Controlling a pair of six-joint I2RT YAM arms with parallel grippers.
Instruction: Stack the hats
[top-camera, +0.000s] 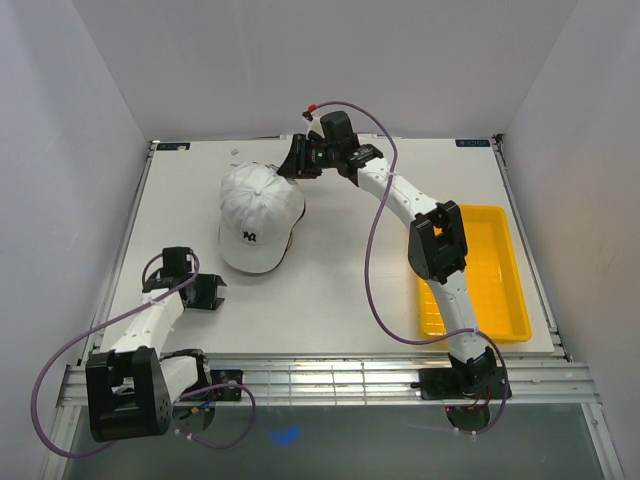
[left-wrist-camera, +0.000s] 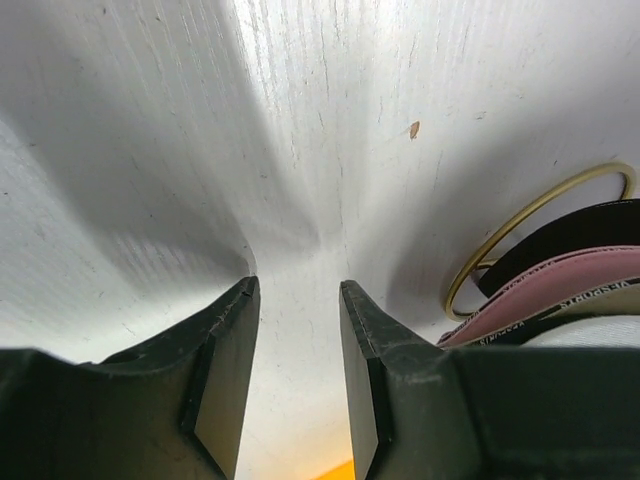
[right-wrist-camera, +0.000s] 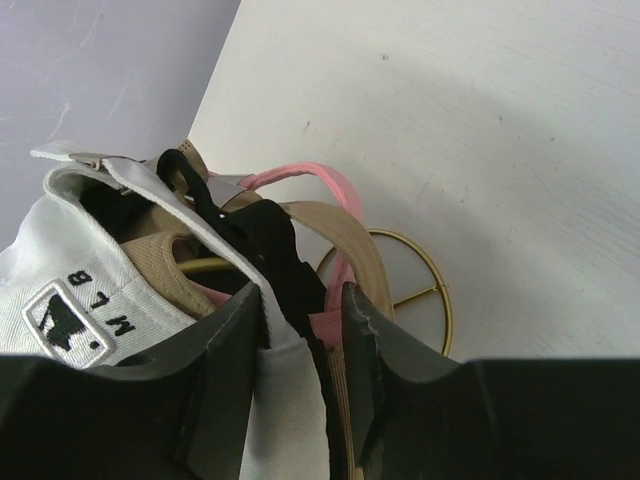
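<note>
The hats sit in one stack at the table's middle back. The white cap (top-camera: 255, 205) with a dark mark is on top, brim toward me. My right gripper (top-camera: 298, 160) is at the stack's rear, opening around the bunched back edges. In the right wrist view my right gripper (right-wrist-camera: 303, 295) is opening around white cap fabric (right-wrist-camera: 60, 270), a black strap (right-wrist-camera: 265, 235), a pink strap (right-wrist-camera: 310, 175) and a tan strap (right-wrist-camera: 340, 230). My left gripper (top-camera: 215, 292) is open and empty, low over the table (left-wrist-camera: 297, 290). Black (left-wrist-camera: 580, 235) and pink (left-wrist-camera: 570, 290) brims show at its right.
A gold wire ring (right-wrist-camera: 440, 300), the base of a stand, lies on the table under the stack; it also shows in the left wrist view (left-wrist-camera: 540, 225). A yellow tray (top-camera: 500, 270) lies at the right, under my right arm. White walls enclose the table.
</note>
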